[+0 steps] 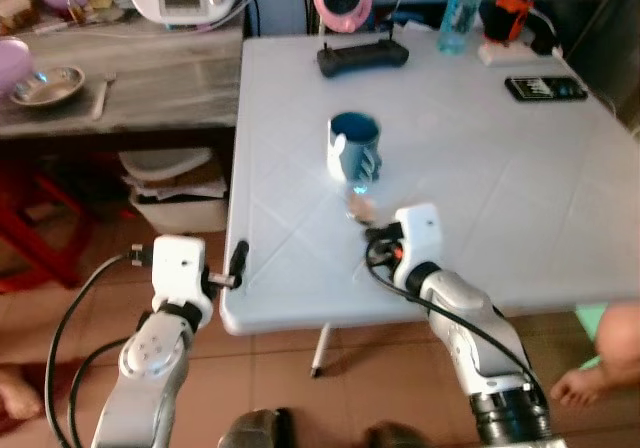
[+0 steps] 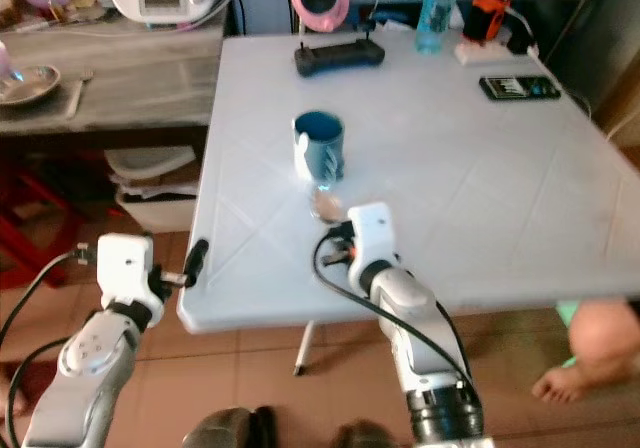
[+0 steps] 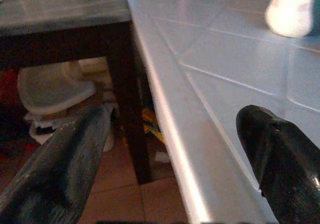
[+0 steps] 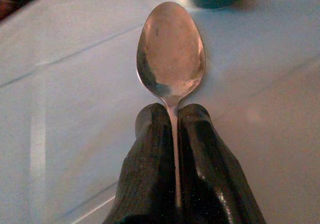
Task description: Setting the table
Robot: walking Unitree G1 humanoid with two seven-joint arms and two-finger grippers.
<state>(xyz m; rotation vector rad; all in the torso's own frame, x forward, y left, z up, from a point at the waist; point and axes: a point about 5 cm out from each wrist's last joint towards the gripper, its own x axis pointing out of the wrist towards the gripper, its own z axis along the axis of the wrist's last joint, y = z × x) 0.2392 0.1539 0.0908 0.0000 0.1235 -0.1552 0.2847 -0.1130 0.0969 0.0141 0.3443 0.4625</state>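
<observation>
No legible writing. Right gripper (image 4: 172, 119) pinches spoon (image 4: 171, 54) near blue mug (image 1: 354, 146) on white table (image 1: 480, 168); left gripper (image 3: 170, 149) spread wide at table edge.

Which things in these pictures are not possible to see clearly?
- Handle of the shiny metal spoon: right wrist view, hidden between the right gripper fingers.
- Contents of the blue ceramic mug: head views, blurred.
- Person's foot: cut off by the frame edge.
- Black flat device screen: too small.
</observation>
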